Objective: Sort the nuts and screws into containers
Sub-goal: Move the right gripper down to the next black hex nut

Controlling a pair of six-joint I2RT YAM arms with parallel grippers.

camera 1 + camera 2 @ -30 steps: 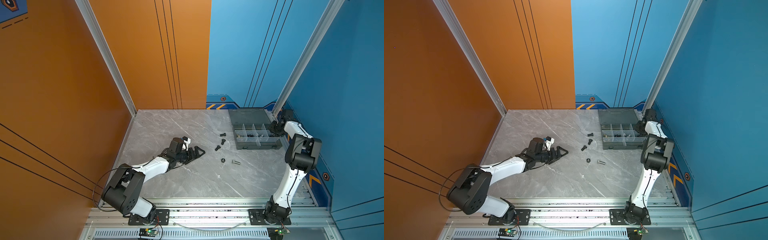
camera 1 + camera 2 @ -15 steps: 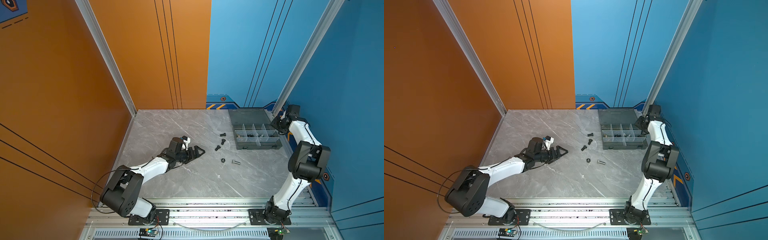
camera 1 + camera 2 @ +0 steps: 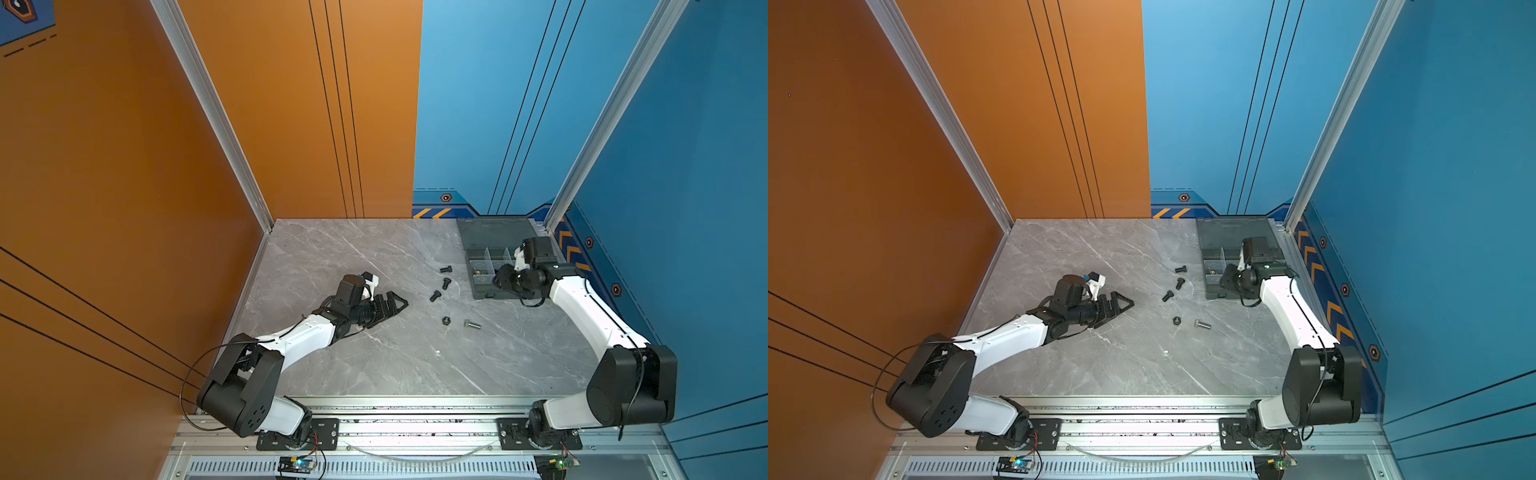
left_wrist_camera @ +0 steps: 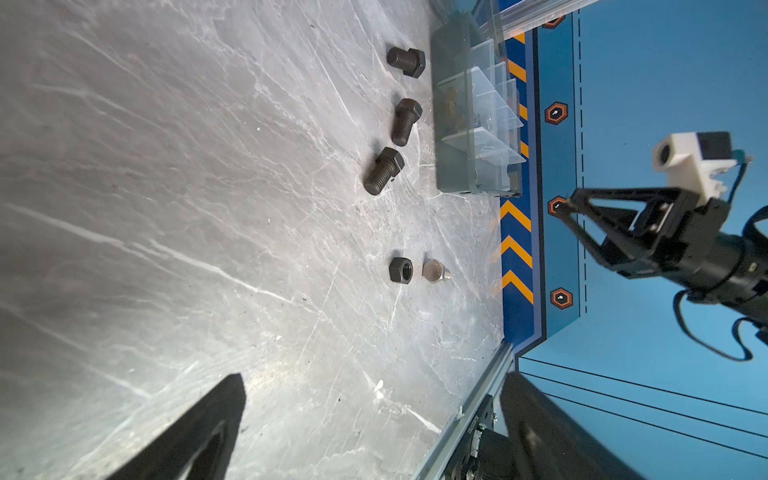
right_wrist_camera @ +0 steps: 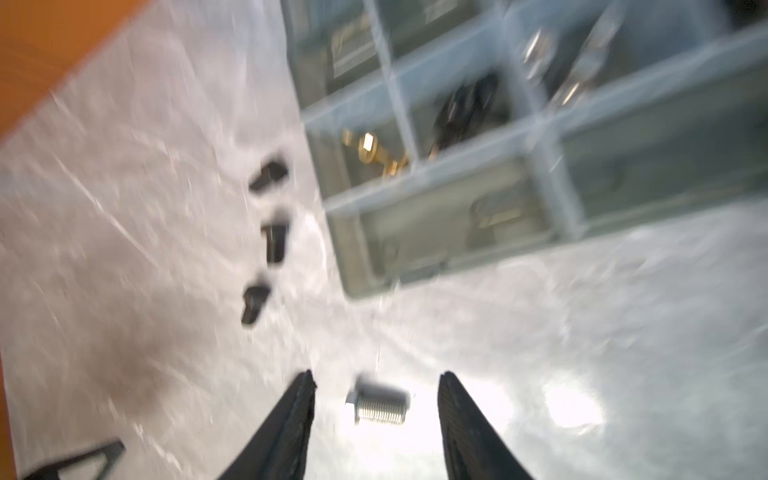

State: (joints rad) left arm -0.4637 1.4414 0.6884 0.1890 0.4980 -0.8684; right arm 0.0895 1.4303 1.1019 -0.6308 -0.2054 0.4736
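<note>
Over the half-hidden organizer box (image 3: 478,287), right fingers (image 5: 291,428) stand apart (left fingers (image 4: 195,440) too).

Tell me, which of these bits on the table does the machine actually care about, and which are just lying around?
Part of the job:
- three black bolts
- black hex nut
- silver bolt
- grey compartment box
- brass fasteners, already inside it

Just there:
- tiny white speck
- hexagon wall stickers

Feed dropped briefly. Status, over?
Left gripper open, empty. Right gripper open, empty, near organizer box. Three black bolts, black nut, silver bolt unsorted. Nothing blocking.
</note>
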